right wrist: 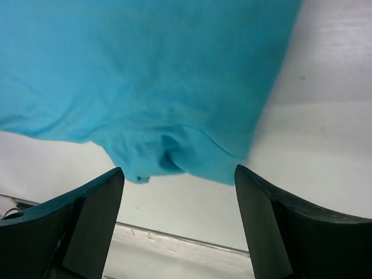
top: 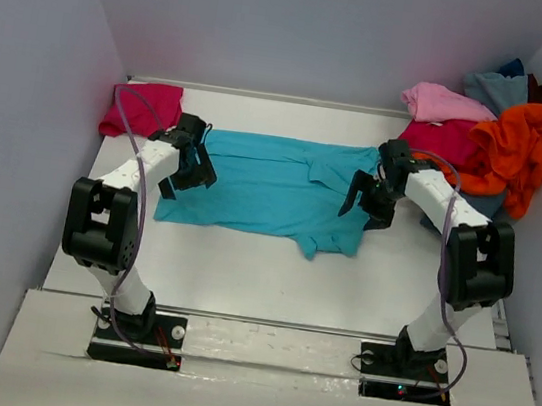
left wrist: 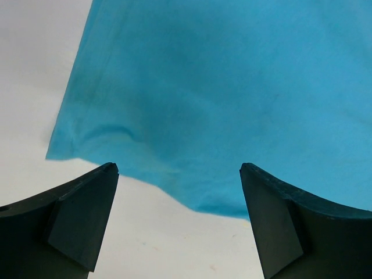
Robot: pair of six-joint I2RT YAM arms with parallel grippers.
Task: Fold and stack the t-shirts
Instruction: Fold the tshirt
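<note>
White worktop [top: 240, 280] carries the turquoise t-shirt [top: 273, 188] lying flat at its middle, with the left end effector [top: 195, 167] and right end effector [top: 363, 198] both released, empty, poised at its two ends, so the fold looks barely begun and next calls for pinching each edge.

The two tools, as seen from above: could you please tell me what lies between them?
The turquoise t-shirt lies spread on the table, filling the stretch from the left tool to the right tool; the top view shows it.
</note>
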